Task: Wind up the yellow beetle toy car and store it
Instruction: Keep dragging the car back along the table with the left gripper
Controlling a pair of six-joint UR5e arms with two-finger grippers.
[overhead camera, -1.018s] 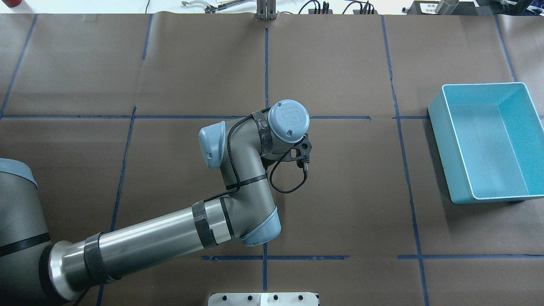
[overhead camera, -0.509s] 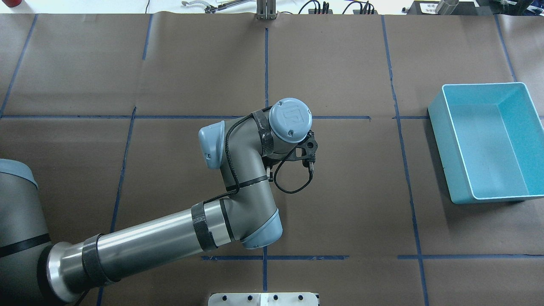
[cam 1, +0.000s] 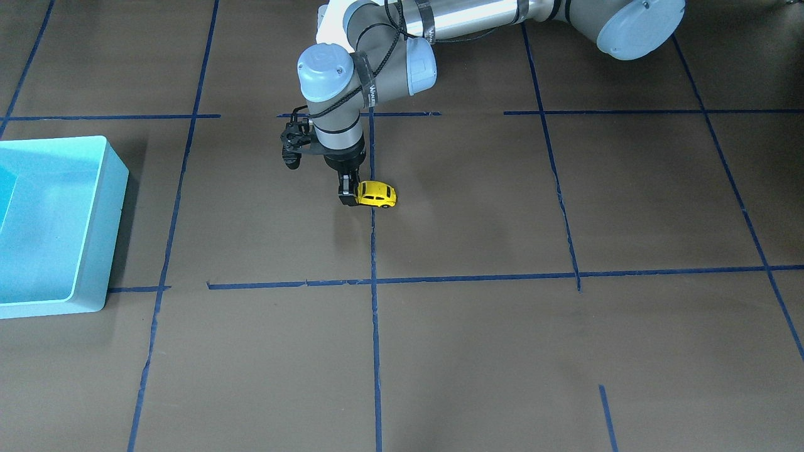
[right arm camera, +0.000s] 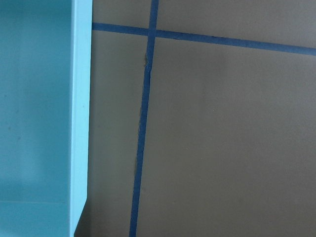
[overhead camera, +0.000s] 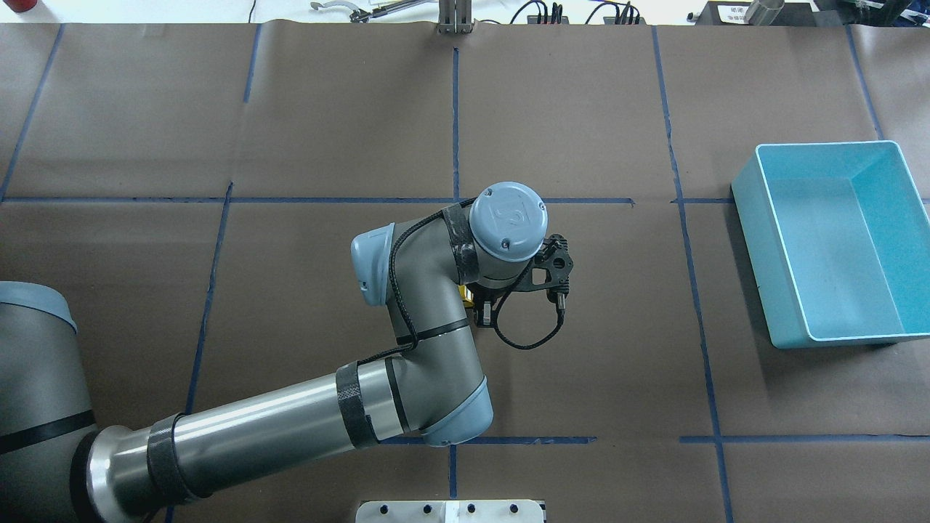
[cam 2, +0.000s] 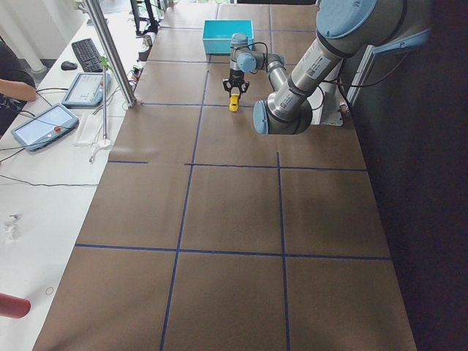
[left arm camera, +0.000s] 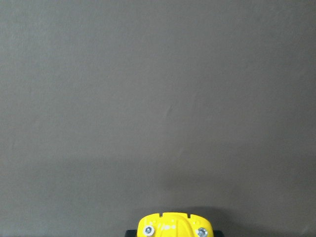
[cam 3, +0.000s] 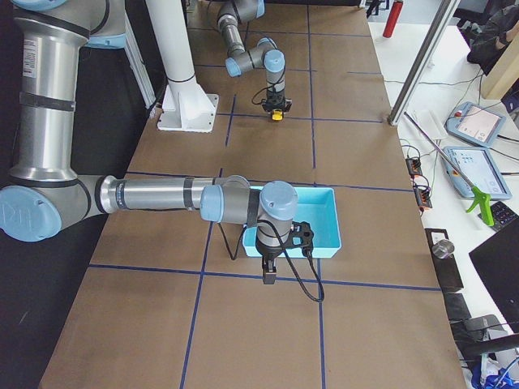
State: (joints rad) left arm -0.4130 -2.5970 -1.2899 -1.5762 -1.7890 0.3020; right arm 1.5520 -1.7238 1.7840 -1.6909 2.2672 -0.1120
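Observation:
The yellow beetle toy car [cam 1: 377, 193] is held at one end by my left gripper [cam 1: 347, 193], which points straight down and is shut on it near the table's middle. I cannot tell whether its wheels touch the paper. In the overhead view the wrist hides nearly all of the car [overhead camera: 471, 294]. The left wrist view shows only a yellow end with two screws [left arm camera: 174, 226] at its bottom edge. My right gripper [cam 3: 268, 278] hangs beside the turquoise bin [cam 3: 324, 235]; I cannot tell if it is open or shut.
The empty turquoise bin [overhead camera: 755, 240] stands at the table's right side, far from the car; its wall shows in the right wrist view [right arm camera: 81, 98]. Brown paper with blue tape lines [cam 1: 374, 282] covers the table. Operators' tablets [cam 2: 44, 124] lie on a side table.
My left wrist has shifted right and toward the robot's side of the table and has turned. The fingers and a bit of yellow now show below the wrist.

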